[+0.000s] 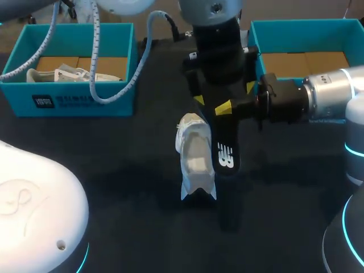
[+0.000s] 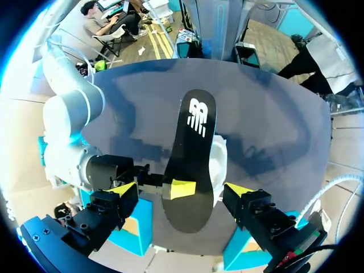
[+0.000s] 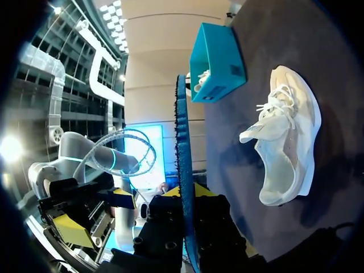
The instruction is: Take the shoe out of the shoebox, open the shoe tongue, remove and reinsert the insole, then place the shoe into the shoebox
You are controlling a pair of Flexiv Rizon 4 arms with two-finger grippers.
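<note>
Right gripper (image 3: 185,193) clamps the insole (image 1: 224,153), one end hidden overhead behind left arm (image 1: 216,40); left gripper (image 2: 182,189) gapes around it.

**Dark table, and a teal box with a second shoe**

A dark, matte table (image 1: 114,170) spreads under the whole scene. At its far left corner stands an open teal box (image 1: 68,101) with a dark label on its near wall. Inside it a pale spare shoe (image 1: 62,74) lies with its laces loose on the box's brown cardboard floor, toward the left half. In the right wrist view the same box sits near the table's edge, with the pale shoe showing over its rim.
</note>
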